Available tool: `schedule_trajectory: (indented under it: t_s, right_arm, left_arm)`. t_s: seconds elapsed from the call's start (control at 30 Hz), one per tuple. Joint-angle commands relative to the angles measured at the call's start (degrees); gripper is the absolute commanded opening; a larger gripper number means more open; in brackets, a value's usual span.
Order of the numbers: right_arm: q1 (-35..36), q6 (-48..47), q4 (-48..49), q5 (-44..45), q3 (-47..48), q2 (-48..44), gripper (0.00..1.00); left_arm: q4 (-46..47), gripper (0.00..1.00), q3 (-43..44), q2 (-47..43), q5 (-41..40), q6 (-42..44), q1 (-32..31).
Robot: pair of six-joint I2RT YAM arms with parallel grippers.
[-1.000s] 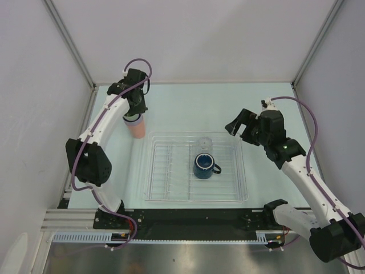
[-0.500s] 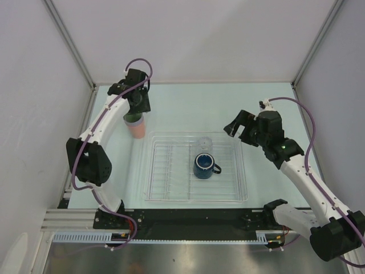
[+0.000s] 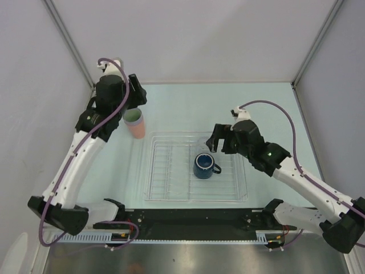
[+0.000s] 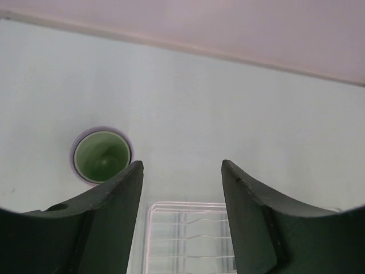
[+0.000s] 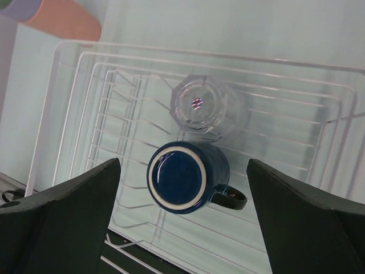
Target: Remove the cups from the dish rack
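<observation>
The left gripper [image 4: 181,165] is held part open and empty above the table, near the stacked cups [image 4: 102,157], which stand just outside the rack [image 4: 188,234]. The right gripper [image 3: 215,140] is spread wide and empty over the rack, where an upturned mug [image 5: 181,177] and a clear cup [image 5: 201,105] are set just beside each other.

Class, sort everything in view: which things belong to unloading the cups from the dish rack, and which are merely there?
Job in hand: dish rack, blue mug, clear cup, stack of tumblers outside the rack.
Merely there: table, purple cables, enclosure walls.
</observation>
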Motion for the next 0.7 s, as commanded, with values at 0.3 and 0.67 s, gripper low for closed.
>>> schedule_trajectory:
  t_s: [0.3,0.67]
  right_arm:
    - [18.9,-2.5,-4.8,17.8,-0.8,4.0,0.97]
    - [23.6,-3.6,-2.7,19.0,0.2,14.2,0.97]
  left_arm:
    - [10.0,0.63,-19.2,-12.6,-1.3,-2.8,-13.4]
    - [11.5,0.63,-24.9,-14.6,-1.1,-4.4,-16.5]
